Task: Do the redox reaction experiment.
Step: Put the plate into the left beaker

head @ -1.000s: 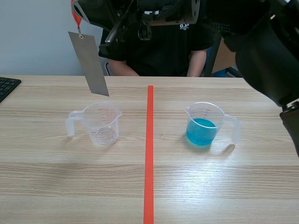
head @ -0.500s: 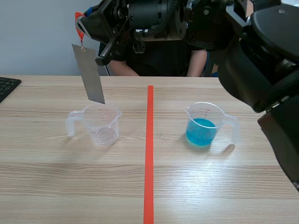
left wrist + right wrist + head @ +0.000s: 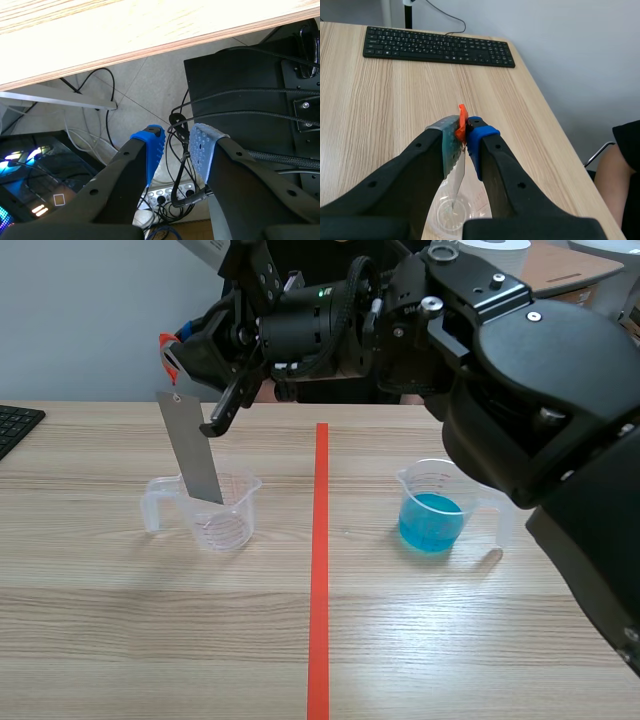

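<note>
1. The right gripper (image 3: pixel 465 131) is squeezed tight on a small orange tag (image 3: pixel 168 358); a flat grey metal strip (image 3: pixel 192 450) hangs down from that tag.
2. The strip hangs over the cup on the left side of the table (image 3: pixel 150 620); its low end looks to be just inside the mouth of the clear cup (image 3: pixel 236 522), but it is hard to tell if it touches the bottom.
3. The clear cup has nothing in it but the strip's end; no water, no colour.
4. The other cup (image 3: pixel 452 478) stands well apart, across the red line; it holds blue liquid (image 3: pixel 430 520), filling the lower part of the cup.
5. The left gripper (image 3: pixel 176 144) is down past the edge of the table; its fingers are a little apart and hold nothing.
6. So the job seems to be at an early step; the strip is picked up and at the clear cup, but the metal and the blue liquid have not met yet.
7. What is likely left: let go of the strip in the cup; bring the blue liquid to it; then wait for the change.
</note>
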{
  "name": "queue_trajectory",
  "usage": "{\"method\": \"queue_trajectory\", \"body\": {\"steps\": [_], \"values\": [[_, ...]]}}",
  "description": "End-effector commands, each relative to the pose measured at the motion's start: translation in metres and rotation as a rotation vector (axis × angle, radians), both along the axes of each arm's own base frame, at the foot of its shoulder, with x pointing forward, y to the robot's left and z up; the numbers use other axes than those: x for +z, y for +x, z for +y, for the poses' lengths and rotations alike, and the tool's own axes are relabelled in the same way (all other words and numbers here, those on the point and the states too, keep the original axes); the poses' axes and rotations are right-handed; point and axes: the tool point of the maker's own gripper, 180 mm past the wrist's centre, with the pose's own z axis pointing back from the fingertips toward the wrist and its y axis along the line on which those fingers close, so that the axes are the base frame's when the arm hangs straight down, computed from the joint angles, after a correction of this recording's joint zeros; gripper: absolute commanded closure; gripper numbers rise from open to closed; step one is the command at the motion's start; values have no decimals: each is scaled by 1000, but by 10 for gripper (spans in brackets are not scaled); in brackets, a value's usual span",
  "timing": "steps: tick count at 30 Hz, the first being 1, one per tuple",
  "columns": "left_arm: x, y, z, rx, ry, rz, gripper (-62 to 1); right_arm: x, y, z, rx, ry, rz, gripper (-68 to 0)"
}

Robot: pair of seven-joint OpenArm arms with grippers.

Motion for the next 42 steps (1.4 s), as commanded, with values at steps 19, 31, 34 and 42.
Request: {"method": "queue_trajectory", "body": {"steps": [19, 31, 34, 42], "values": [[2, 4, -4, -8, -11, -21, -378, -25, 15, -3, -7, -13, -22, -15], [0, 1, -14, -18, -35, -10, -623, -33, 17, -5, -10, -37, -27, -130], [-1, -1, -17, -21, -43, -6, -623, -32, 16, -4, -8, -34, -27, -209], [-2, -1, -19, -22, -47, -4, -623, -21, 7, 9, 24, 40, 2, -552]]}}
